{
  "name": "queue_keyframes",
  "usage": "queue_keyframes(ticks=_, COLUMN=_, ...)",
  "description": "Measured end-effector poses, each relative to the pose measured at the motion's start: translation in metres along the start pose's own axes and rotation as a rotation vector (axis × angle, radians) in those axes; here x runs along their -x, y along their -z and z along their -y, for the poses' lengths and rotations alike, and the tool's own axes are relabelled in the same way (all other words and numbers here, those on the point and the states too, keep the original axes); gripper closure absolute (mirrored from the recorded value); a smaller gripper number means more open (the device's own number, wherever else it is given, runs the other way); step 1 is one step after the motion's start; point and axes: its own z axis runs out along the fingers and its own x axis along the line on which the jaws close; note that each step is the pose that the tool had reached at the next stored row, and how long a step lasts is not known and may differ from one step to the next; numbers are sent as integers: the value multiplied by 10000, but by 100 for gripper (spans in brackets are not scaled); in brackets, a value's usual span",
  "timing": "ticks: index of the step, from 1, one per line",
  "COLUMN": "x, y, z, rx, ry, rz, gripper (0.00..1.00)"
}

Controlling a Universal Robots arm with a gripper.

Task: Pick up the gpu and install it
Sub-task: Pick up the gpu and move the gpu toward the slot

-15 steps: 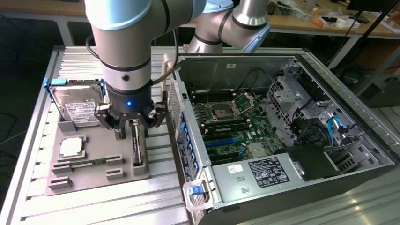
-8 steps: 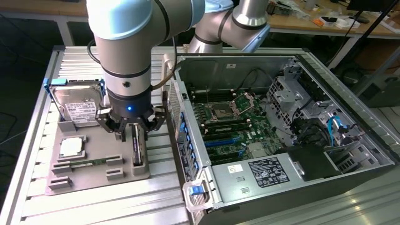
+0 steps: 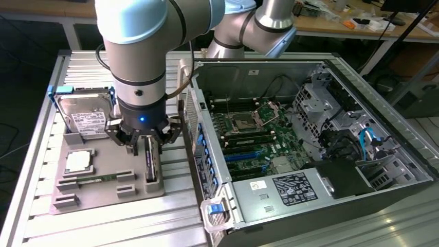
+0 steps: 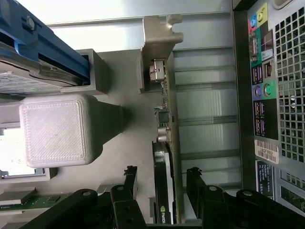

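Observation:
The gpu (image 3: 152,163) stands on its edge in a slot of the grey holder tray (image 3: 103,198), at the tray's side nearest the computer case. My gripper (image 3: 144,138) hangs right over the card's upper edge. In the wrist view the gpu (image 4: 167,119) runs edge-on, with its silver bracket (image 4: 155,52) at the far end. My gripper (image 4: 162,172) straddles the card and is open. One black finger (image 4: 130,177) stands on each side of the card, with a gap between finger and card on both sides.
The tray also holds a silver hard drive (image 3: 86,117) in a blue frame, a square processor (image 3: 79,161) and a green memory stick (image 3: 96,179). The open computer case (image 3: 302,149) lies at the exterior view's right, its rear port panel (image 4: 264,95) close to the card.

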Motion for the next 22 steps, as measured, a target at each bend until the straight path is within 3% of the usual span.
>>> queue_keyframes(ticks=1, x=0, y=-1, z=0, rx=1, ry=0, rz=0, gripper=47)
queue_keyframes(ticks=4, x=0, y=-1, z=0, rx=1, ry=0, rz=1, gripper=66)
queue_keyframes(ticks=6, x=0, y=-1, z=0, rx=-1, ry=1, rz=-2, gripper=66)
queue_keyframes(ticks=7, x=0, y=-1, z=0, rx=0, ry=0, rz=-1, gripper=72)
queue_keyframes(ticks=22, x=0, y=13, z=-1, rx=3, ry=0, rz=3, gripper=73)
